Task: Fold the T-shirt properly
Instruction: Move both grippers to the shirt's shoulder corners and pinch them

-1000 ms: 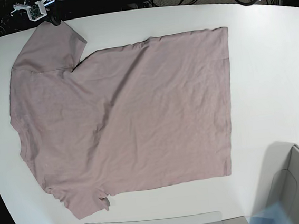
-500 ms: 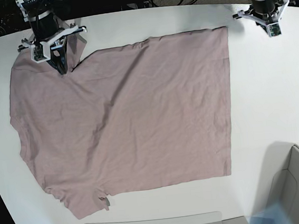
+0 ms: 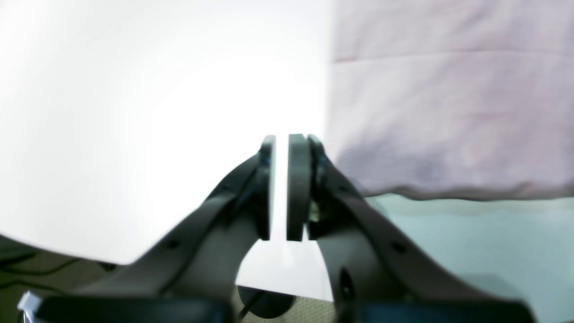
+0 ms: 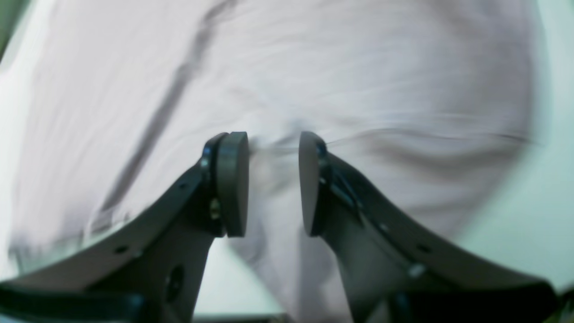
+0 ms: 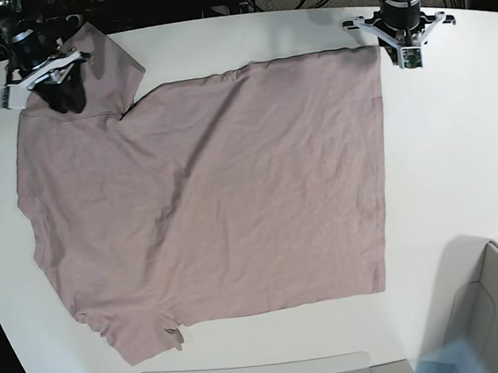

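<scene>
The T-shirt lies spread flat on the white tabletop. The right tool hovers released above its sleeve. The left tool, slightly parted and empty, hovers beside the hem corner.

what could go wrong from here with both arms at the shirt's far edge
The left pincer hovers above bare table beside the shirt corner, jaws barely apart, so it may close on nothing. The right pincer stands open over the wrinkled sleeve and may pinch one layer or bunch it.
</scene>
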